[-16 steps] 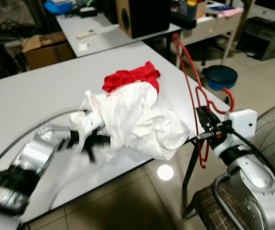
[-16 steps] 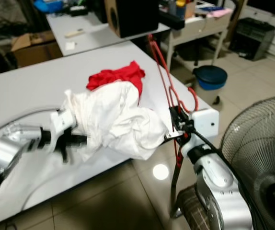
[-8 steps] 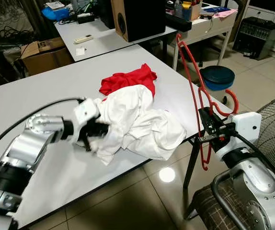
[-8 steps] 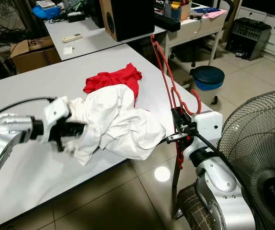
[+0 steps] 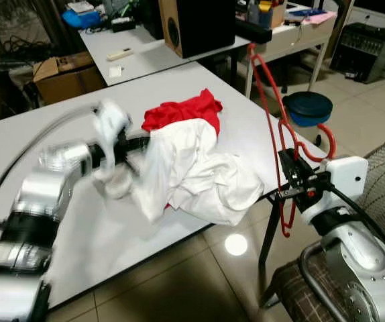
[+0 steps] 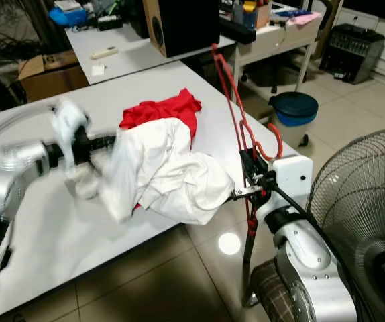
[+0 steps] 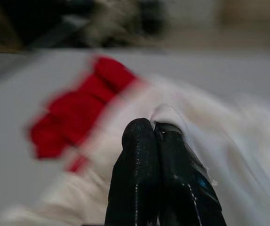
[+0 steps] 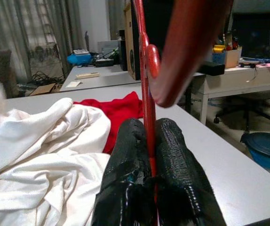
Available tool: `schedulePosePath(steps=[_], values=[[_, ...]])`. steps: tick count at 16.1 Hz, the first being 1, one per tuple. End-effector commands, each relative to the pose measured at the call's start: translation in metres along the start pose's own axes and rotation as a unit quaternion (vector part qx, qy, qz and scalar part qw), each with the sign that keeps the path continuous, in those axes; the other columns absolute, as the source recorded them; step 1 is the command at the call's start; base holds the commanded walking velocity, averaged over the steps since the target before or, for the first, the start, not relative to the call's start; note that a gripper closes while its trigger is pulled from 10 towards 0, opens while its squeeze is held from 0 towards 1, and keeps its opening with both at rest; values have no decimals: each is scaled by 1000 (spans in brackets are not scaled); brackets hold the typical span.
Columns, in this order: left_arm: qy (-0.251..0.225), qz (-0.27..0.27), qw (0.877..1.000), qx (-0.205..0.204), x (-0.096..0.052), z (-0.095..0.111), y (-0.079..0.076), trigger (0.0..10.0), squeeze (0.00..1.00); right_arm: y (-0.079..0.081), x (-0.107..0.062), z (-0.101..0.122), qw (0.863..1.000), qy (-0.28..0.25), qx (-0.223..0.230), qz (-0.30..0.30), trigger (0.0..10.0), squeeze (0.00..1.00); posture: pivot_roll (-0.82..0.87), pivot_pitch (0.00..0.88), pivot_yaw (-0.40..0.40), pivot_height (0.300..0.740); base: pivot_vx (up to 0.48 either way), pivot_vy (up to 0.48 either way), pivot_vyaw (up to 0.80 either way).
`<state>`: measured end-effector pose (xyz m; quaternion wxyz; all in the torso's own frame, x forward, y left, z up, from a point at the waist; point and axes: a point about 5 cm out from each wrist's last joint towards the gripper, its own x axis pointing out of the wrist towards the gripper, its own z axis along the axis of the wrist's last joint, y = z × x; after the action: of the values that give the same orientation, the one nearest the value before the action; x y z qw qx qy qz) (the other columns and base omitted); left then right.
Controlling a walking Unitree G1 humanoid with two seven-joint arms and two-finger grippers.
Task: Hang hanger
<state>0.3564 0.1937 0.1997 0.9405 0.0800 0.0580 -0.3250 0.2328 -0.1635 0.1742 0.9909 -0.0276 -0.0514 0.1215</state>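
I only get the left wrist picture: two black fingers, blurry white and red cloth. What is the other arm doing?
Observer: The right tool is shut on a red hanger at the table's right edge.
Operator: Is the hanger lying flat?
Observer: No, it stands upright, its hook curling by the wrist.
Operator: And my cloth?
Observer: The left tool pinches the white garment, which half covers a red garment.
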Motion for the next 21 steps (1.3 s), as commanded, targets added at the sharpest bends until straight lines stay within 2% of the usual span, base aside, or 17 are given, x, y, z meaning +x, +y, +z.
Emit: schedulePosePath(steps=[1, 2, 3, 4, 5, 7, 8, 9, 11, 13, 14, 15, 16, 18, 19, 20, 21], values=[[-25, 91, 994, -48, -3, 8, 20, 0, 0, 2, 1, 1, 1000, -1, -2, 1, 10000, 0, -114, 0, 139, 740, 0, 0, 0], [22, 172, 983, -67, -1, -2, 35, 0, 0, 3, 2, 1, 1000, -1, -2, 0, 10000, 0, -113, 0, 142, 740, 0, 0, 0], [86, 194, 976, -40, 0, -19, 37, 0, 0, 3, 2, 0, 1000, 1, -2, -1, 10000, 0, -113, 0, 143, 740, 0, 0, 0], [138, 190, 972, -21, 0, -37, 33, 3569, 0, 4, 1, -1, 1000, 4, -2, -2, 10000, 0, -113, 0, 147, 740, 0, 0, 0], [173, 179, 969, -5, -1, -50, 30, 10000, 0, 4, 1, -2, 1000, 5, -1, -3, 10000, 0, -117, 0, 151, 740, 0, 0, 0], [194, 138, 971, 7, -4, -66, 23, 10000, 0, 5, -1, -3, 1000, 8, -1, -6, 10000, 0, -119, 0, 157, 740, 0, 0, 0], [206, 117, 972, 13, -7, -72, 20, 10000, 1000, 5, -2, -3, 1000, 9, -1, -7, 10000, 0, -119, 0, 159, 740, 0, 0, 0], [242, 90, 966, 31, -17, -83, 20, 10000, 1000, 6, -3, -4, 1000, 11, 0, -10, 10000, 0, -118, 0, 165, 740, 0, 0, 0], [269, 82, 958, 51, -28, -89, 25, 10000, 1000, 7, -4, -5, 1000, 12, 2, -11, 10000, 0, -116, 0, 169, 740, 0, 0, 0], [293, 65, 952, 61, -46, -92, 34, 10000, 1000, 9, -4, -6, 1000, 11, 4, -11, 10000, 0, -110, 0, 170, 740, 0, 0, 0], [289, 45, 955, 59, -60, -89, 41, 10000, 1000, 12, -4, -6, 1000, 11, 7, -9, 10000, 0, -106, 0, 170, 740, 0, 0, 0], [241, -20, 969, 54, -74, -80, 38, 10000, 1000, 13, -5, -6, 1000, 11, 12, -3, 10000, 0, -98, 0, 159, 740, 0, 0, 0], [229, -41, 971, 56, -79, -78, 37, 10000, 1000, 13, -5, -7, 1000, 12, 14, -1, 10000, 0, -96, 0, 158, 740, 0, 0, 0], [195, -44, 979, 35, -82, -76, 33, 10000, 1000, 15, -6, -9, 1000, 19, 15, 10, 10000, 0, -90, 0, 151, 740, 0, 0, 0], [124, -17, 992, 5, -84, -71, 26, 10000, 0, 16, -7, -9, 999, 25, 17, 22, 10000, 0, -86, 0, 126, 740, 0, 0, 0], [104, -7, 994, -4, -85, -69, 24, 10000, 0, 16, -7, -8, 999, 26, 18, 25, 10000, 0, -86, 0, 126, 740, 0, 0, 0], [55, 18, 998, -14, -86, -63, 18, 10000, 0, 17, -6, -8, 999, 29, 18, 34, 10000, 0, -71, 0, 101, 740, 0, 0, 0]])
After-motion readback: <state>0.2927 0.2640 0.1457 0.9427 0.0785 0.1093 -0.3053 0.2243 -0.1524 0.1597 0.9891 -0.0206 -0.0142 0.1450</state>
